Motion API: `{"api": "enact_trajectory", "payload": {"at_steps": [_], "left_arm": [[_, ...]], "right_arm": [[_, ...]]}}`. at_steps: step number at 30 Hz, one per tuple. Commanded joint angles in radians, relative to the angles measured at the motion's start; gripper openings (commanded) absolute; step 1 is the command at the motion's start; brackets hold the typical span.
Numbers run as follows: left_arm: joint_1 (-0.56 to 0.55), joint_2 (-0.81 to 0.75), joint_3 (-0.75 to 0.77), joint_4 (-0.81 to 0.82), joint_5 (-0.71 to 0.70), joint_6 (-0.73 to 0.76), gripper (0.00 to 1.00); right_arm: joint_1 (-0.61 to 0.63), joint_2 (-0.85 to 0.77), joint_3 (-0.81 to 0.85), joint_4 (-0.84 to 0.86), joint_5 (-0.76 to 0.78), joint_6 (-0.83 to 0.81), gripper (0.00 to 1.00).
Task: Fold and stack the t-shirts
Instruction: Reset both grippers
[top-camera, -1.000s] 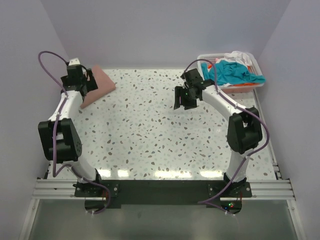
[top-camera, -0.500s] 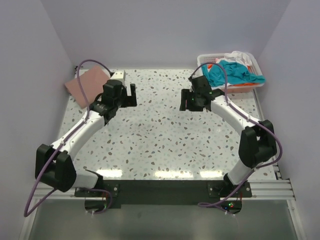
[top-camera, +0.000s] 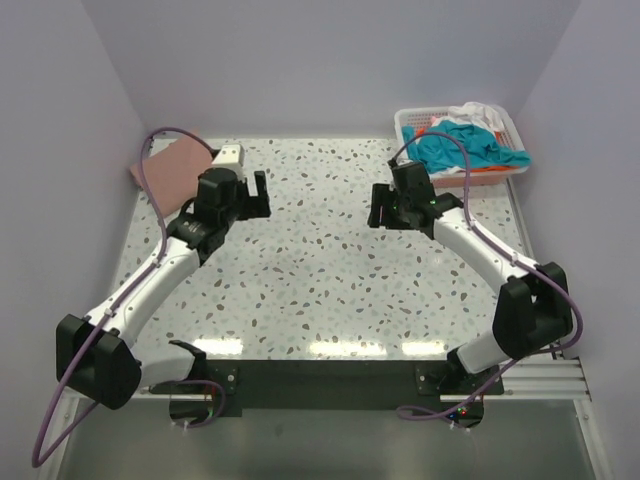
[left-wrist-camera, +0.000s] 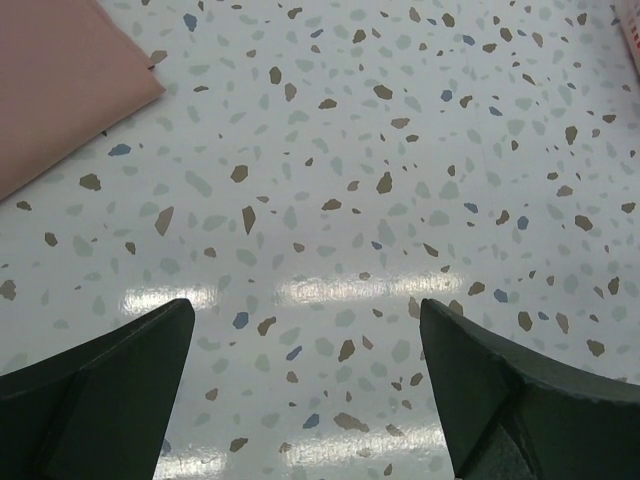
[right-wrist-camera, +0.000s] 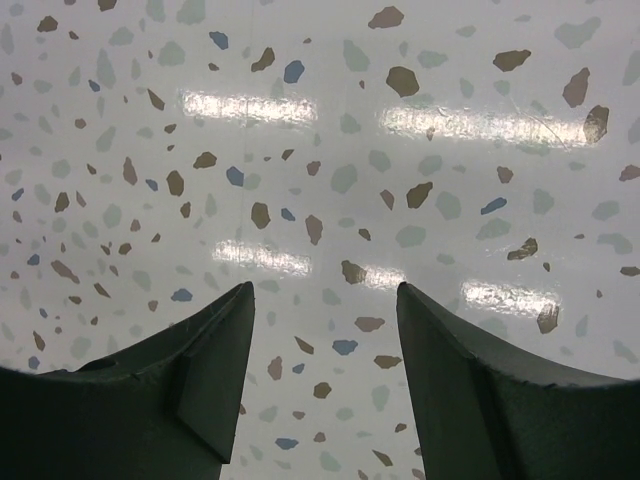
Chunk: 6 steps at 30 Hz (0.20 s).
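Speckled table (top-camera: 330, 280); far-right basket (top-camera: 402, 122) heaped with unfolded teal, white and orange t-shirts (top-camera: 455, 148), presumably the supply; folded pink t-shirt (top-camera: 180, 160) parked far left, likely as stack base; left gripper (top-camera: 245, 195) spread wide, right gripper (top-camera: 390, 208) half-spread, both empty over the tabletop.

A folded t-shirt (top-camera: 170, 170) is laid flat at the far left corner of the bench (top-camera: 320, 280). A basket (top-camera: 404, 121) is set at the far right corner. The heaped t-shirts (top-camera: 460, 145) are piled in it, part hung over its right rim. The left claw (top-camera: 252, 196) is held over the bench, right of the folded t-shirt and apart from it. The right claw (top-camera: 386, 208) is held over the bench, left of the basket and nearer. The claws are kept well apart, both in the far half.
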Motion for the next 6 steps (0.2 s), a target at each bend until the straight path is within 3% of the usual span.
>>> {"api": "enact_trajectory", "payload": {"at_steps": [1, 6], "left_arm": [[-0.003, -0.025, 0.014, 0.027, -0.039, 0.002, 1.0], [-0.003, -0.017, 0.03, 0.005, -0.073, -0.012, 1.0]], "right_arm": [[0.001, -0.067, -0.022, 0.07, 0.049, 0.015, 0.63], [0.001, -0.107, -0.046, 0.079, 0.074, 0.004, 0.63]]}}
